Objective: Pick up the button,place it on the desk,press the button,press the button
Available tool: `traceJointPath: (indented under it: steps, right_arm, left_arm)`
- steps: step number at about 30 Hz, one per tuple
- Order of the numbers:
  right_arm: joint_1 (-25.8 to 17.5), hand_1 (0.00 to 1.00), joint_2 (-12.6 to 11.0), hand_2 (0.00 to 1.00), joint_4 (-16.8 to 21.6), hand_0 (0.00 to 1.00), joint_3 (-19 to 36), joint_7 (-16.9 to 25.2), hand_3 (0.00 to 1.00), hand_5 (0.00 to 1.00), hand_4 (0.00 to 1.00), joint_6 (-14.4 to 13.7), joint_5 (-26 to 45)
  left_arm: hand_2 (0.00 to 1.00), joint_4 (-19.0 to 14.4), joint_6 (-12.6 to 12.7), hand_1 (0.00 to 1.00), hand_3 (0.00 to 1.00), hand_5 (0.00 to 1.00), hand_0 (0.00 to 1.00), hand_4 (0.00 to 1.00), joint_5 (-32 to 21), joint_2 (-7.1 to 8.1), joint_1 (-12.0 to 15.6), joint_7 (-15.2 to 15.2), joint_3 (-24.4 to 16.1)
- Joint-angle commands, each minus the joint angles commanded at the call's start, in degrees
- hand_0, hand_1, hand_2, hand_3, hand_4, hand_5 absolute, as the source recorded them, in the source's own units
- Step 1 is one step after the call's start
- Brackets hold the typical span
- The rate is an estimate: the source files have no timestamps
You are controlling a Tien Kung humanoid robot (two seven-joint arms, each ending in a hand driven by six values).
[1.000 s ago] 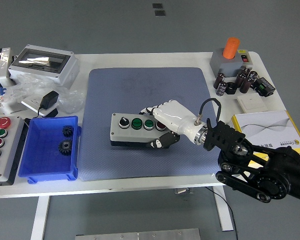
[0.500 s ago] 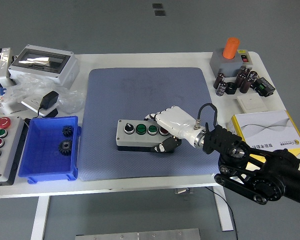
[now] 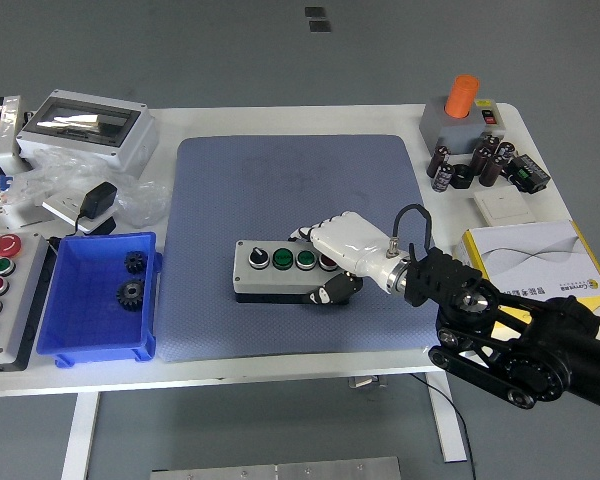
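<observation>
The button box (image 3: 280,266) is light grey above a black base, carrying one black knob and two green buttons, and the right hand (image 3: 337,252) on it is white with black fingertips on a black arm. It lies on a blue-grey mat (image 3: 298,185) with a fine dotted texture, spread over the white table (image 3: 390,119). At the left a bright blue bin (image 3: 98,340) holds two black gears (image 3: 132,279), beside a grey control panel (image 3: 6,297) with red, green, yellow and blue buttons, while an orange cylinder (image 3: 465,94) tops a grey unit at the far right and a white booklet with a yellow edge (image 3: 540,262) lies nearer.
</observation>
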Motion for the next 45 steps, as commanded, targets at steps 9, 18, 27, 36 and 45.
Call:
traceJointPath:
  steps: [9,18,27,36,45]
  right_arm:
    - [-0.3,0.903,-1.0,0.998,2.9,0.718,1.9,0.1,0.998,0.427,0.995,1.7,2.4]
    - [-2.3,0.906,-7.7,0.998,13.0,0.718,9.7,1.8,0.998,0.539,0.998,5.6,9.6]
    - [-0.9,0.836,-13.0,0.878,19.4,0.671,11.4,0.3,0.989,0.371,0.777,10.4,3.8]
    - [2.5,0.506,-13.4,0.438,20.7,0.478,7.4,-4.6,0.744,0.029,0.169,16.6,-0.7]
    - [4.5,0.272,-12.0,0.276,20.1,0.396,3.0,-6.4,0.738,0.051,0.037,17.7,-0.6]
  left_arm:
    - [0.597,0.0,0.0,0.743,0.596,0.193,0.738,0.579,-0.5,-0.1,-0.1,-0.1,0.3]
    - [0.597,0.0,0.0,0.744,0.595,0.193,0.738,0.577,-0.9,-0.16,-0.1,-0.2,0.5]
    - [0.597,0.0,0.1,0.744,0.595,0.192,0.738,0.574,-0.6,-0.22,-0.1,-0.3,0.0]
    - [0.597,0.0,0.0,0.744,0.595,0.187,0.738,0.569,-0.4,-0.18,-0.1,-0.3,-0.2]
    - [0.596,0.0,-0.1,0.744,0.595,0.184,0.735,0.561,0.1,-0.17,-0.1,-0.1,-0.7]
